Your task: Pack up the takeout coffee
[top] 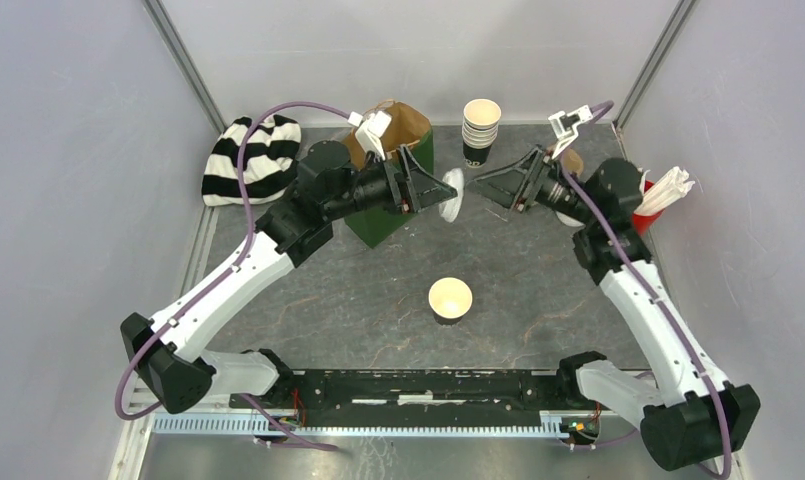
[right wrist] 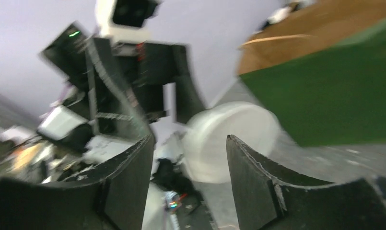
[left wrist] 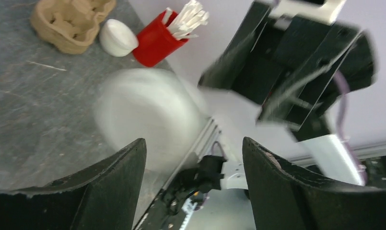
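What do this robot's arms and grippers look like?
The left arm and right arm have white shells with black joints; a purple cable runs along each. The left gripper and right gripper have black, wedge-shaped fingers. White camera mounts top both wrists.

Open paper cup [top: 450,298], green bag [top: 390,190] and red cup [left wrist: 157,40] bear no readable marking.

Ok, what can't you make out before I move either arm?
White lid: motion-blurred in both wrist views; unclear whether the left gripper or right gripper touches it.
Bag: inside partly hidden by the left arm in the top view.
Cardboard carrier: cut off by the left wrist view's top edge, behind the right arm from above.
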Action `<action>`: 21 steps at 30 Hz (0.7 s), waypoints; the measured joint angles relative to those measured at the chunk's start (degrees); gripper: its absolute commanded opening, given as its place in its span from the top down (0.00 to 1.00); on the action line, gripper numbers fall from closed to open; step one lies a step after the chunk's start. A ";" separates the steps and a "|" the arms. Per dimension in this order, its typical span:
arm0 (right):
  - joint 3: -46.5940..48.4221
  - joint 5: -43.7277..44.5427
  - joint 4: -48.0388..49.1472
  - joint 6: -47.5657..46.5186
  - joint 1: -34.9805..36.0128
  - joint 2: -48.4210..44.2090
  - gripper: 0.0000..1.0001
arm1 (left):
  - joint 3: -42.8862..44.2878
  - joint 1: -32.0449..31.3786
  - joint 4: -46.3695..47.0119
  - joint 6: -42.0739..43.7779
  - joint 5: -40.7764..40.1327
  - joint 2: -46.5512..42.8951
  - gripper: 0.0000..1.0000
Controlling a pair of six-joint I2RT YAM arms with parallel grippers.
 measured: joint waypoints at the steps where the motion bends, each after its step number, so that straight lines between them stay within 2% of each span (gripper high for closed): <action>1: 2.62 1.51 -6.95 -4.76 -0.83 0.00 0.33 | 0.28 -0.04 -1.90 1.68 -0.61 -0.11 0.23; 3: 9.27 6.91 -23.32 -16.31 -3.23 0.02 0.31 | 0.76 -0.46 -4.98 4.96 -1.99 -0.24 0.25; 6: 16.15 15.52 -39.54 -29.92 -5.44 -0.13 0.27 | 0.74 -2.56 -9.09 10.75 -4.85 -0.81 0.26; 11: 18.25 27.89 -55.76 -43.82 -5.81 -2.56 0.24 | 0.26 -8.68 -14.38 18.05 -9.29 -0.98 0.26; 15: 15.19 31.47 -59.41 -48.22 -5.86 -4.79 0.23 | -0.24 -10.93 -18.49 20.20 -13.57 0.17 0.24; 18: 9.11 28.28 -57.83 -48.83 -5.86 -4.17 0.23 | -0.24 -10.82 -20.59 20.31 -16.09 1.14 0.22; 21: 3.28 24.61 -54.80 -48.72 -3.82 2.14 0.23 | -0.66 -10.64 -20.65 20.31 -16.24 1.25 0.20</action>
